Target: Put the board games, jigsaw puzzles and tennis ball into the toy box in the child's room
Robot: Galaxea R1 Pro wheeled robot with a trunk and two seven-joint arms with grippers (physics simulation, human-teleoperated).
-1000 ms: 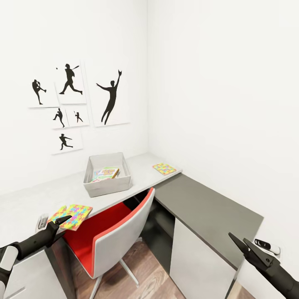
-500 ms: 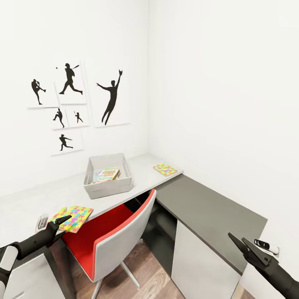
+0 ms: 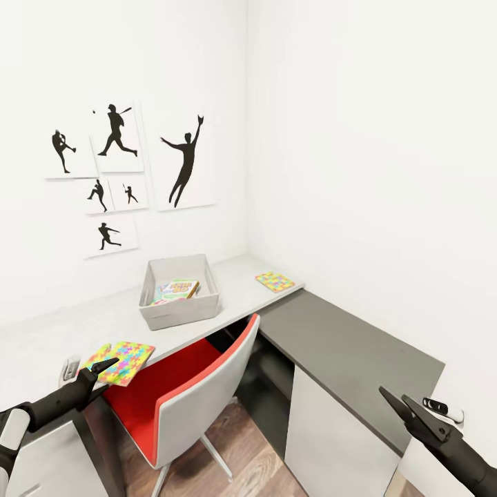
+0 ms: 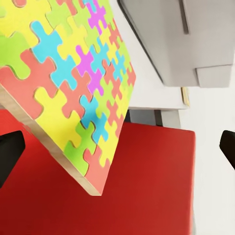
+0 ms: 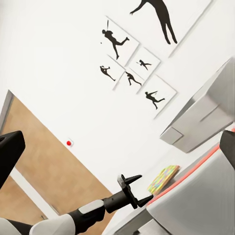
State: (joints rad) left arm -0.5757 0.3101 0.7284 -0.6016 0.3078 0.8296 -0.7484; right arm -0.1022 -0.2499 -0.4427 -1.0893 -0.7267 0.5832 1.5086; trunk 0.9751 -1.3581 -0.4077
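Observation:
The grey toy box (image 3: 181, 307) stands on the pale table (image 3: 76, 324) with colourful board games (image 3: 174, 288) inside it. One jigsaw puzzle (image 3: 124, 361) overhangs the table's front edge. My left gripper (image 3: 98, 371) is open just in front of it, and its wrist view looks across this puzzle (image 4: 73, 83) toward the box (image 4: 196, 39). The second jigsaw puzzle (image 3: 274, 281) lies at the table's far right end. Low on the right, my right gripper (image 3: 407, 408) is open and empty over the dark cabinet. The tennis ball and the bed are out of view.
A red-and-grey chair (image 3: 193, 386) is tucked under the table between the two arms. The dark grey cabinet top (image 3: 345, 348) runs along the right wall. Silhouette pictures (image 3: 117, 172) hang above the table. The small white object (image 3: 69, 368) beside the near puzzle is part of my left gripper.
The whole head view has shifted slightly, so the camera moved. Both grippers keep about the same poses and stay open.

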